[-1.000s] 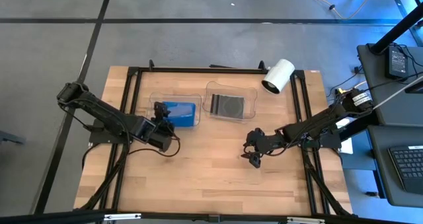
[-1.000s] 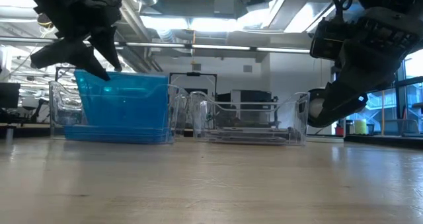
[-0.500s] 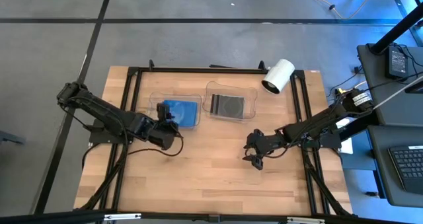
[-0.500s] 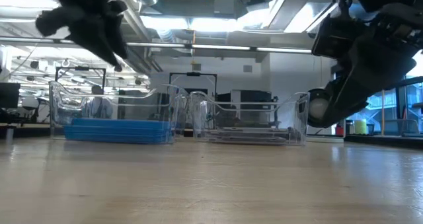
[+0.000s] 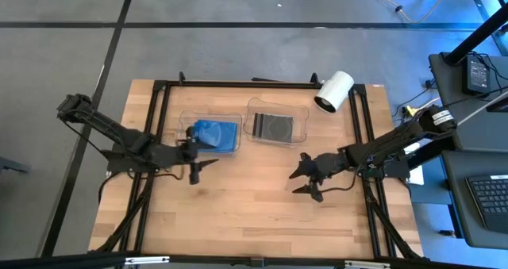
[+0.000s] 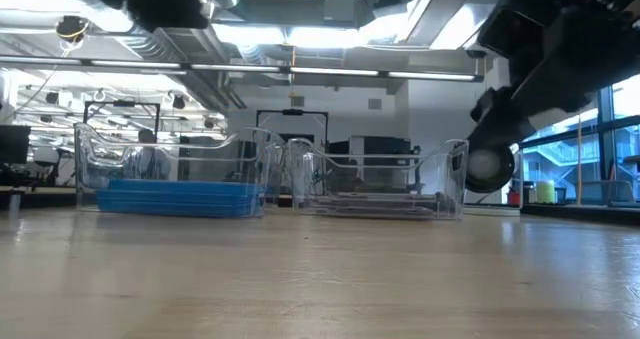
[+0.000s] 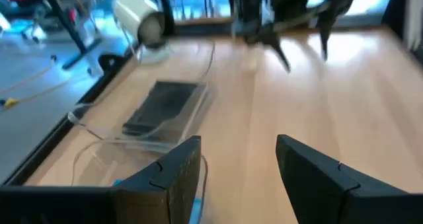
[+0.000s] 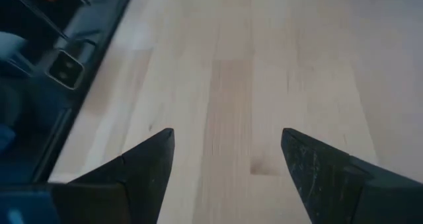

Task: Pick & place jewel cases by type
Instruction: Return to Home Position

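Near left gripper (image 5: 202, 171), fingers wide and empty, blue jewel cases (image 5: 216, 134) are stacked in a tray (image 5: 184, 117); right gripper (image 5: 297, 183) wide over the bench (image 5: 254, 213); ceiling lights (image 6: 300, 34) behind.

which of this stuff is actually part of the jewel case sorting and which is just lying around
Part of the job:
blue jewel cases in the left clear tray
dark jewel cases in the right clear tray
left gripper and right gripper, both open

Just lying about:
white cylinder by the right clear tray
keyboard off to the side
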Robot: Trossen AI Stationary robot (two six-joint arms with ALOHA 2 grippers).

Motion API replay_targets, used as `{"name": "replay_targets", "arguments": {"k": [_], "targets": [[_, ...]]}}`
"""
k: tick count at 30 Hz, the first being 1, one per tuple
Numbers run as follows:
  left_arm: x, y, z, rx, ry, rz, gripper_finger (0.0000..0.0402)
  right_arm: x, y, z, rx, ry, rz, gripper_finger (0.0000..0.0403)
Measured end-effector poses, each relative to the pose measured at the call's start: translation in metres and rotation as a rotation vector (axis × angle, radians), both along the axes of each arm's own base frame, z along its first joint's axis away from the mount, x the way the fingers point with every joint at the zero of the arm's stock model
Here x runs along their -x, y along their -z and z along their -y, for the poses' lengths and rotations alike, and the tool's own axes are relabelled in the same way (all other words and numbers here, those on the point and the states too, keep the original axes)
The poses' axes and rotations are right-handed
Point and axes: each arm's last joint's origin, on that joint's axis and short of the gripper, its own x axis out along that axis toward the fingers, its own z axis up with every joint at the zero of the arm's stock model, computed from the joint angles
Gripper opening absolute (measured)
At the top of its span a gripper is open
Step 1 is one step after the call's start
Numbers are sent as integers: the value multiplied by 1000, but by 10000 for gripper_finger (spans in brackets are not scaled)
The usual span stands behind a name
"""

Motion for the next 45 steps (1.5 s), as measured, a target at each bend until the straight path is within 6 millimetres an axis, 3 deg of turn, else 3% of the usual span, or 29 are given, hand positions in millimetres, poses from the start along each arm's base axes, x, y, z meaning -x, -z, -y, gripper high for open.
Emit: {"name": "replay_targets", "arguments": {"k": [9, 15, 19, 26, 30, 40, 45], "targets": [[53, 10, -22, 49, -90, 234, 193, 55, -3, 36, -69, 23, 281, 284], [67, 15, -38, 49, 4, 366, 192, 83, -6, 64, -56, -1, 460, 284], [70, 21, -53, 2, -45, 383, 192, 91, -8, 79, -56, 29, 473, 284], [78, 30, -81, -3, -284, 330, 192, 100, -5, 105, 39, 194, 455, 284], [80, 29, -88, 21, -238, 344, 192, 103, -7, 115, 88, 248, 474, 284], [84, 64, -94, 72, -289, 358, 192, 112, -13, 121, 87, 242, 526, 284], [89, 68, -93, 68, -294, 357, 192, 117, -15, 119, 71, 239, 546, 284]]}}
